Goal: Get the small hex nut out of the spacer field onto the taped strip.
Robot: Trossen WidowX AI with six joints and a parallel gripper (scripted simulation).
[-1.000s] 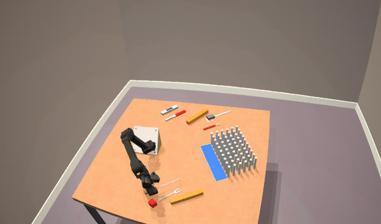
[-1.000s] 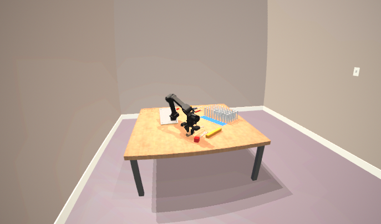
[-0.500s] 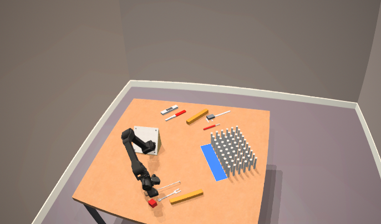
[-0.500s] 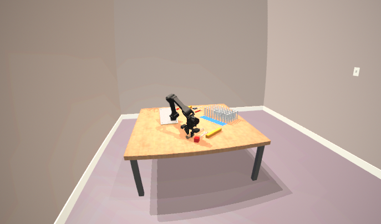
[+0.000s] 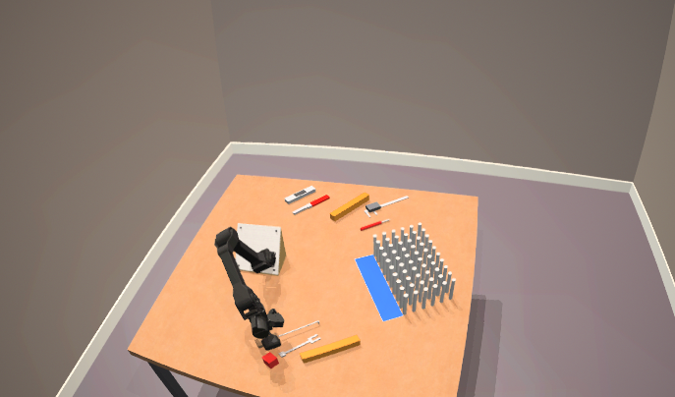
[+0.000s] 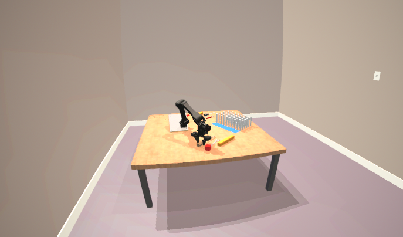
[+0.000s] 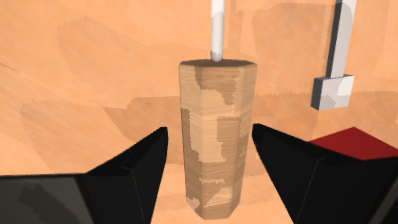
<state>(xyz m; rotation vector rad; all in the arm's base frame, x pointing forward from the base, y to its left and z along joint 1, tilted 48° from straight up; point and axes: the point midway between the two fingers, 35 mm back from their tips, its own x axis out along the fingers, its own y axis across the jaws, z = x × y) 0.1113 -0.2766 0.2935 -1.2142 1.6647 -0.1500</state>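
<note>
My gripper [image 6: 200,143] [image 7: 210,131] is open around the wooden handle [image 7: 215,150] of a thin rod tool. A gap shows between the handle and each finger in the wrist view. The tool's pale rod [image 5: 300,329] [image 7: 217,30] runs away from the handle and has a small bent tip in the top view. A forked metal tool [image 5: 300,346] [image 7: 340,45] lies beside it. The metal spacers [image 5: 404,306] stand upright in rows, with the blue taped strip [image 5: 378,288] [image 6: 226,127] in front of them. I cannot see the hex nut.
A red block [image 5: 270,360] [image 6: 208,147] [image 7: 355,145] sits close beside the gripper. A yellow bar [image 5: 329,349] [image 6: 226,140] lies near the fork. Another yellow bar [image 5: 349,206], a red-handled tool [image 5: 319,200] and a grey-headed tool [image 5: 372,206] lie at the back.
</note>
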